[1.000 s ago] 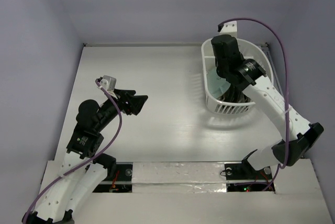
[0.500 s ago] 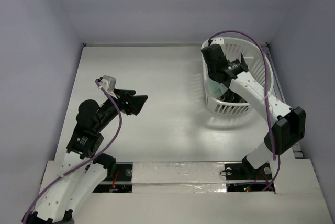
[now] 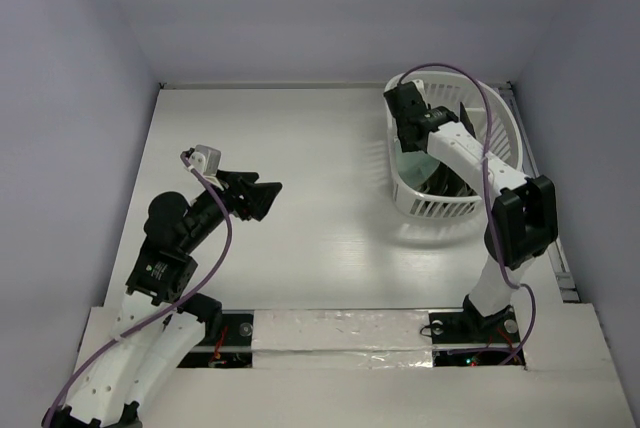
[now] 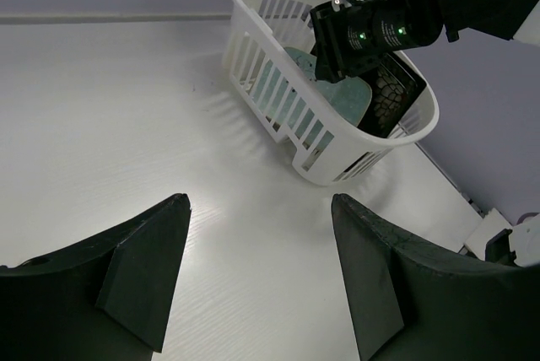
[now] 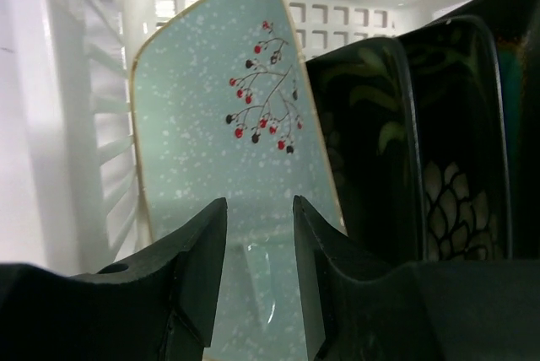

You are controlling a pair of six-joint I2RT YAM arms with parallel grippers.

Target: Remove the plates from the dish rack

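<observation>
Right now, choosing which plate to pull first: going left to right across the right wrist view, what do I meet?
slotted dish rack wall → pale mint plate → first dark patterned plate → second dark patterned plate

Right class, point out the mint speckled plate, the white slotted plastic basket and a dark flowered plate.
Mint speckled plate (image 5: 211, 150): right wrist view, its face.
White slotted plastic basket (image 3: 435, 208): top external view, near wall.
Dark flowered plate (image 5: 451, 196): right wrist view, white flower.
</observation>
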